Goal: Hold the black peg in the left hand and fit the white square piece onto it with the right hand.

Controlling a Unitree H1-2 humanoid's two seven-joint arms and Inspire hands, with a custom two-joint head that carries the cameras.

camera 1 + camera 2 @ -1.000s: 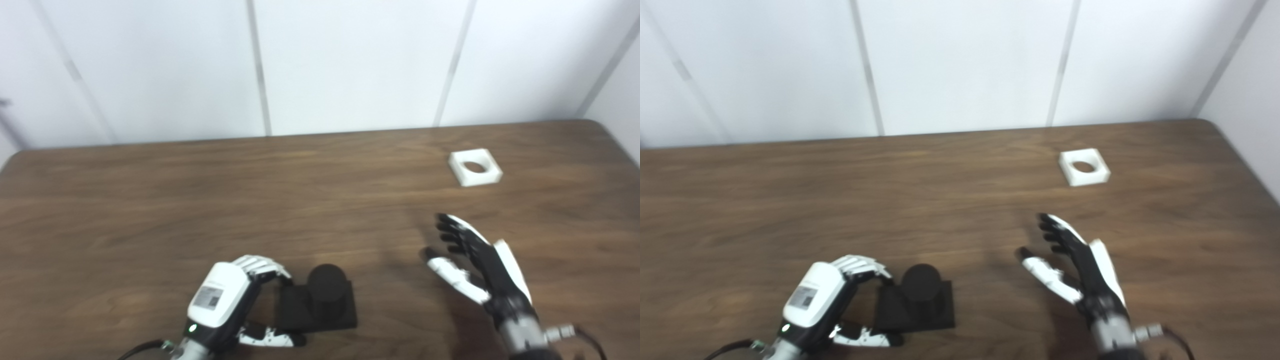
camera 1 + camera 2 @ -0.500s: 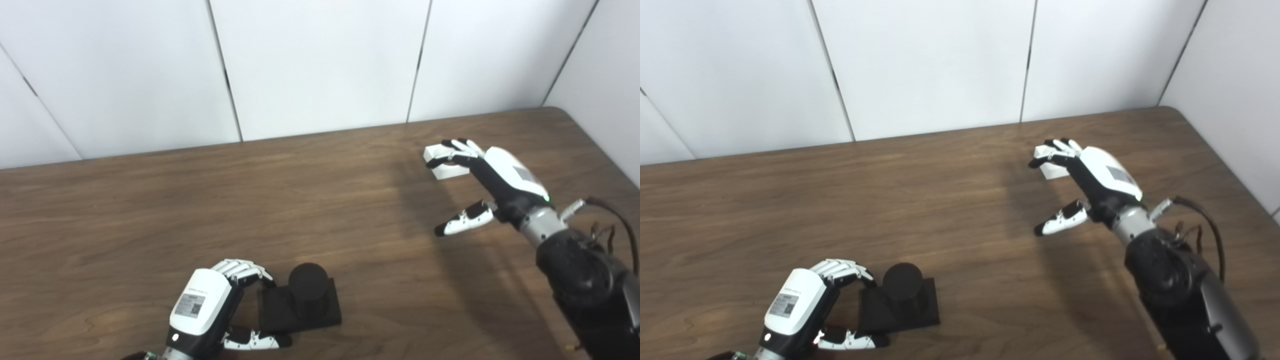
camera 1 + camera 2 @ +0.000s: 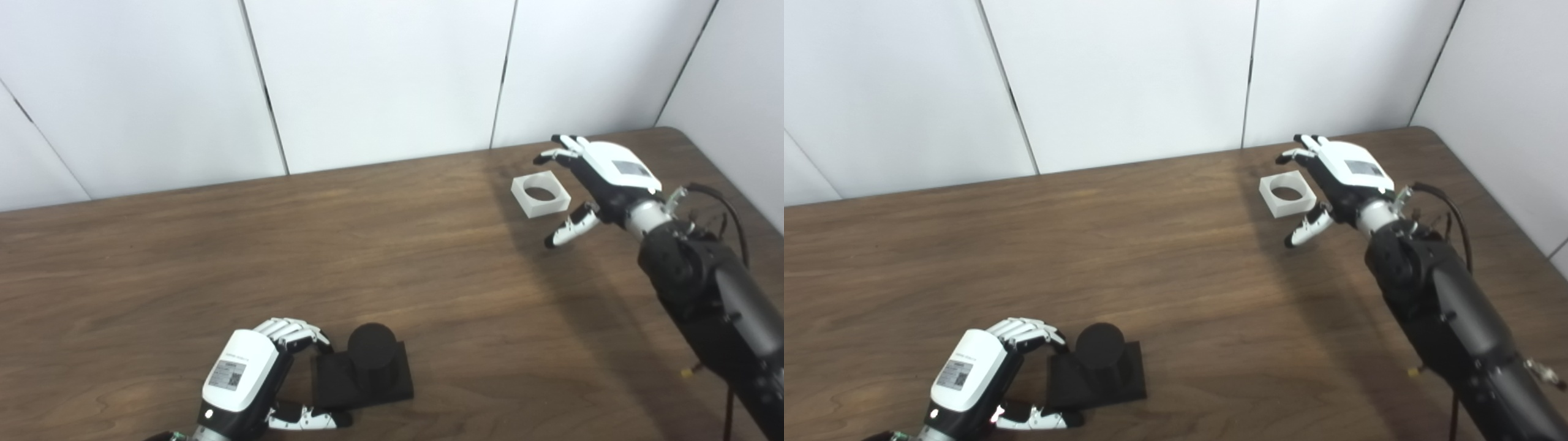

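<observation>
Our right hand (image 3: 603, 177) hovers spread just beside the white square piece (image 3: 541, 194), lying far right on the surface (image 3: 184, 257). It looks light, rigid, slick (grip opposite outer walls). Our left hand (image 3: 257, 376) cups the black peg (image 3: 370, 348) base near us.

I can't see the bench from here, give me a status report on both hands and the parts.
Left hand curled around black peg's base, on table. Right hand open beside white square piece, not gripping. Nothing between the parts.
</observation>
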